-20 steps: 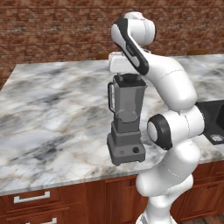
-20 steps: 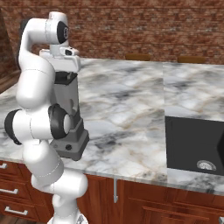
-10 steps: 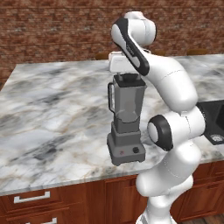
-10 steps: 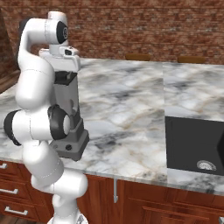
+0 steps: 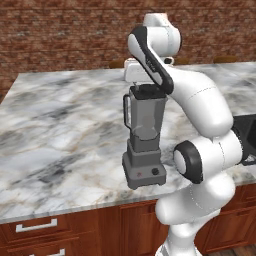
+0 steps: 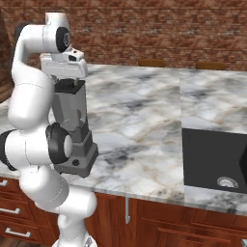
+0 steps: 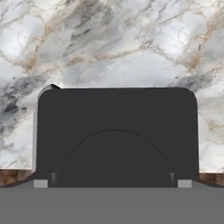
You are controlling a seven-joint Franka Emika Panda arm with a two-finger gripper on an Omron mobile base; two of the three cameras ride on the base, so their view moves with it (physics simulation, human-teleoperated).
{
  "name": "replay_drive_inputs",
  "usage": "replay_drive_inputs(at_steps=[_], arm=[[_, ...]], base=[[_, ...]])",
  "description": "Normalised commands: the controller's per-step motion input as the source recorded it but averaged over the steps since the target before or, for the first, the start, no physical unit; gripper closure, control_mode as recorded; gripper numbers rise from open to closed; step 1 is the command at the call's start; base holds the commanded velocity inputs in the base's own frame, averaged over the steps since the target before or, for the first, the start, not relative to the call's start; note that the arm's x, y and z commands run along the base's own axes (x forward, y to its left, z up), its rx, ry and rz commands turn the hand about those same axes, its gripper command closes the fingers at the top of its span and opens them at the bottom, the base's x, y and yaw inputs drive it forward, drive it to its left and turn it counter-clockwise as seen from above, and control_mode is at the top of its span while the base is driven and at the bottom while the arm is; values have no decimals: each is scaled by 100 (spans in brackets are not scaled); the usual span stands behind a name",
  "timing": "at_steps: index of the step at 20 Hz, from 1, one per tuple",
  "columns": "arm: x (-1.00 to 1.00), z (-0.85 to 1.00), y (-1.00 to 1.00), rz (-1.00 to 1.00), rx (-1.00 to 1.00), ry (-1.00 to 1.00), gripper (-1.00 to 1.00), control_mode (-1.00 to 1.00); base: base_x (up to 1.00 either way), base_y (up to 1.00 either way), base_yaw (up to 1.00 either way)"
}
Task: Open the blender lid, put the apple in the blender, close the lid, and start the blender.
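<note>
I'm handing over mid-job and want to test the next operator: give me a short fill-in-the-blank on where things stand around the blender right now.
1. The blender stands on the ____ counter.
2. The blender lid is still ____ the jar.
3. In the hand view the gripper looks straight down at the black ____.
4. In the right base view, the dark sink lies to the ____ of the blender.

Missing words: marble; on; lid; right

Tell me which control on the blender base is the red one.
The small red button on the front of the blender base, left of the larger black knob in the left base view.
</note>
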Motion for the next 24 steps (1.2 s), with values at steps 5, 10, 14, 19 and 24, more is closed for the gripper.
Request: replay_drive_inputs(at_steps=[5,10,14,19,24], arm=[[-37,57,0,1,0,-28,-100,-100],[-75,19,0,0,0,-42,-100,-100],[-100,-71,11,-15,-7,-40,-100,-100],[-100,-100,31,-28,-27,-25,-100,-100],[-72,-100,42,-37,-31,-3,-100,-100]], base=[[0,0,0],[0,0,0],[0,0,0],[0,0,0],[0,0,0]])
